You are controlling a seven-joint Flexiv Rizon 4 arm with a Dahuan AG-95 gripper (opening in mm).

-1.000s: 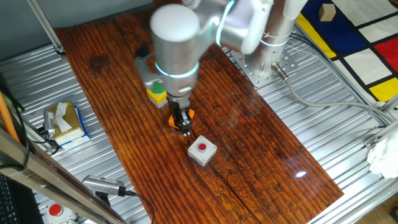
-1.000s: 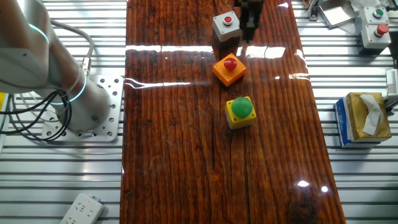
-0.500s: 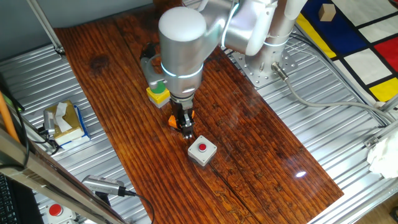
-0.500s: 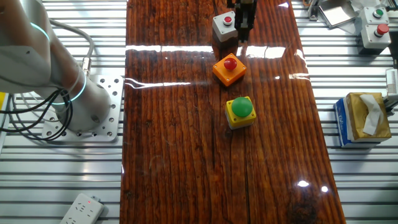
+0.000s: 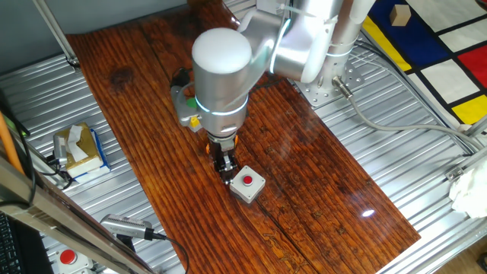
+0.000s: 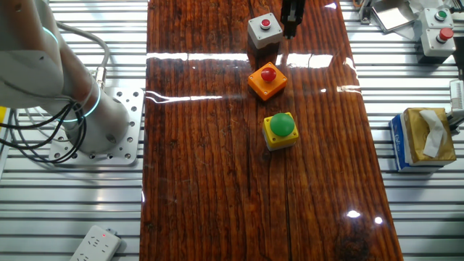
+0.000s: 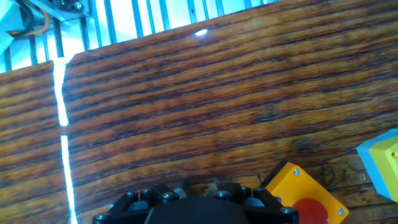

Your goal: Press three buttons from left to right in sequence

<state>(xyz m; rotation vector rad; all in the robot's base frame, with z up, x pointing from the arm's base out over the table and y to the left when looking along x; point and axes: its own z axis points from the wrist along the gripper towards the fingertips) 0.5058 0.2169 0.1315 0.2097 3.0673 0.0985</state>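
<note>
The three boxes stand in a row on the wooden board (image 6: pixel 203 181). They are the yellow box with green cap (image 6: pixel 280 130), the orange box with red cap (image 6: pixel 267 80) and the grey box with red cap (image 6: pixel 263 30). My gripper (image 6: pixel 291 16) points down right beside the grey box (image 5: pixel 247 185), its tips (image 5: pixel 226 167) higher than the box's top. The arm hides most of the yellow and orange boxes in that view. The hand view shows the orange box (image 7: pixel 303 198) at bottom right and a corner of the yellow box (image 7: pixel 384 163). The fingertips' state does not show.
A tissue box (image 6: pixel 424 138) and two more button boxes (image 6: pixel 438 32) lie on the metal table beside the board. The arm's base (image 6: pixel 109 130) stands on the other side. A power strip (image 6: pixel 94 243) lies near the front corner.
My gripper has shifted a little beside the grey box. The boxes have not moved.
</note>
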